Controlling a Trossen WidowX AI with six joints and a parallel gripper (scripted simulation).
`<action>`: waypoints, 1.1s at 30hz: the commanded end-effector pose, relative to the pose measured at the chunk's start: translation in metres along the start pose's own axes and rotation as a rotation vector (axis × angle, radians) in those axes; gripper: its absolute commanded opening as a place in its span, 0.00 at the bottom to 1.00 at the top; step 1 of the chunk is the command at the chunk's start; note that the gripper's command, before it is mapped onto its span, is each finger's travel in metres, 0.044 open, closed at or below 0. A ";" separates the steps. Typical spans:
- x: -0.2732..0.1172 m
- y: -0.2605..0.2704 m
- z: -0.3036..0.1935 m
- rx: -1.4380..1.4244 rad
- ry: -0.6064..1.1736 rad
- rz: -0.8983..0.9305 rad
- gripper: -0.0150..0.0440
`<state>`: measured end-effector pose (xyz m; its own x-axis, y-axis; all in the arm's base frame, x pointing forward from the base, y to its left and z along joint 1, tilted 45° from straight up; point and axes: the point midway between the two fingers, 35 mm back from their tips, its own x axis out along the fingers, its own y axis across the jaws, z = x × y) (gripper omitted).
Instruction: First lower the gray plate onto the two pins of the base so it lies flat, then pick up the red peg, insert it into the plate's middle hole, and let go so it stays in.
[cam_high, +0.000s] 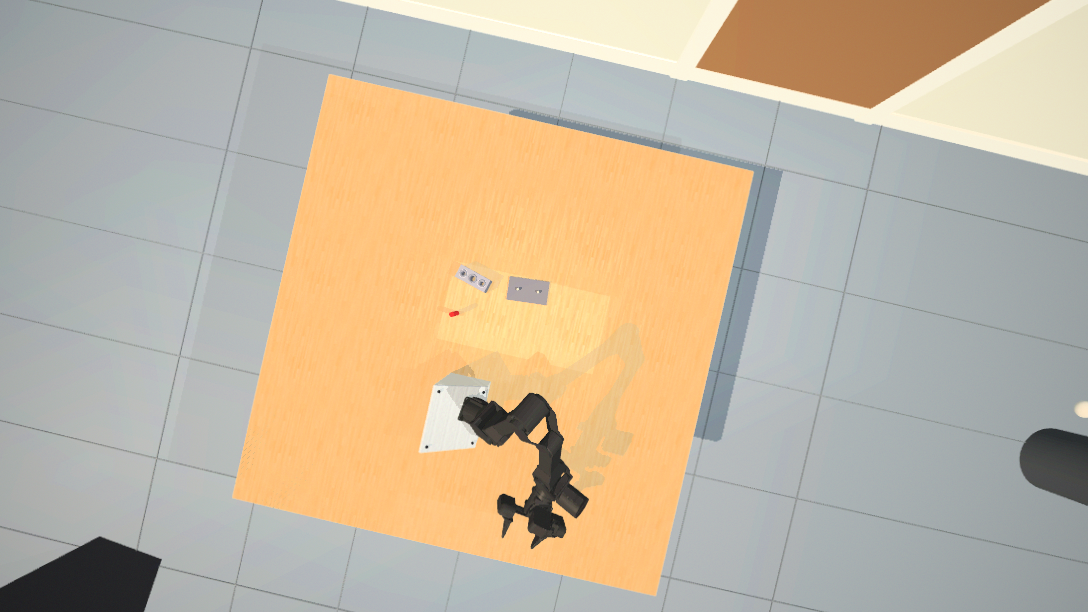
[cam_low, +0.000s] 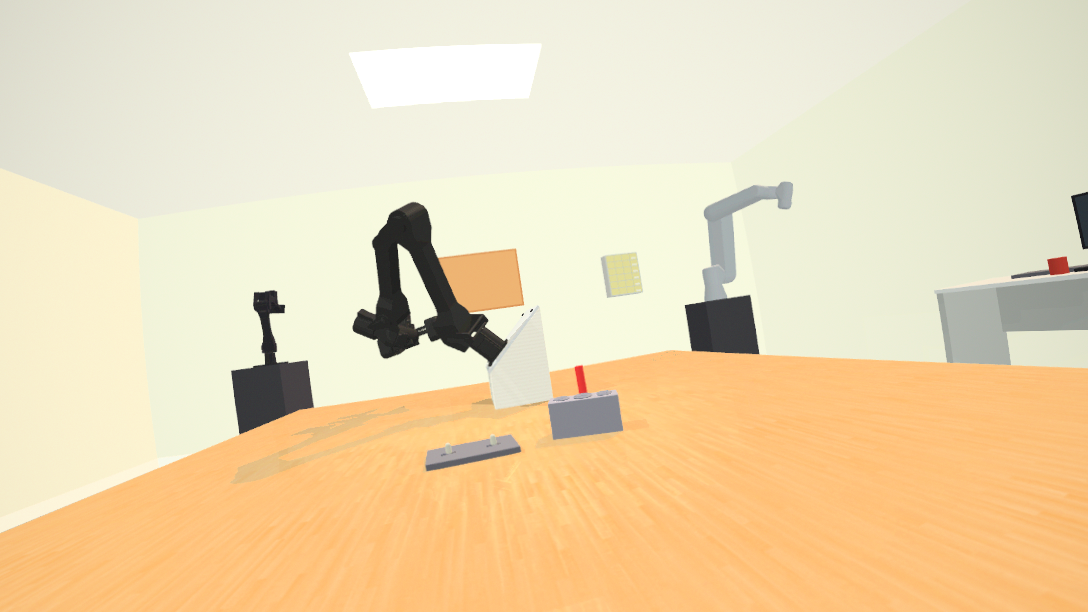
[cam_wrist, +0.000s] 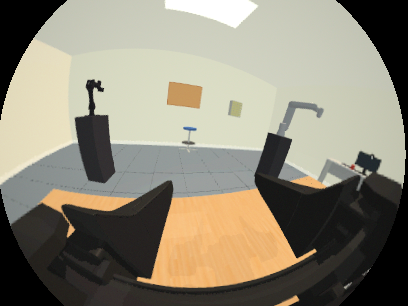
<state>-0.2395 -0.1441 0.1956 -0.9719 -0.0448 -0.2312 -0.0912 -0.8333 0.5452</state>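
The base (cam_high: 528, 297) (cam_low: 473, 457), a flat gray slab with two upright pins, lies on the table. The gray plate (cam_high: 473, 278) (cam_low: 585, 418), a thick block with three holes in its top face, stands apart from the base on the table. The red peg (cam_high: 454, 313) (cam_low: 580, 379) stands apart from the plate; in the exterior view its lower part is hidden behind the plate. My gripper (cam_high: 518, 540) (cam_wrist: 215, 182) is open and empty, far from all three objects, on the other side of the arm's mount. The wrist view shows none of the task objects.
The white slanted mount (cam_high: 448, 426) (cam_low: 523, 376) of the arm stands on the wooden table (cam_high: 380, 190) (cam_low: 684, 471). The table's edge is near the gripper. Other robots on black pedestals (cam_low: 271, 395) (cam_low: 721, 325) stand beyond the table.
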 end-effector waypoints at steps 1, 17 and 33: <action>0.001 0.001 0.000 0.000 0.009 -0.002 0.98; 0.041 -0.018 -0.018 0.615 0.926 -0.642 1.00; 0.032 -0.005 0.033 1.342 1.229 -1.092 1.00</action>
<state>-0.2702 -0.1302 0.1918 0.0168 -0.4995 -0.8662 -0.9808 -0.1765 0.0827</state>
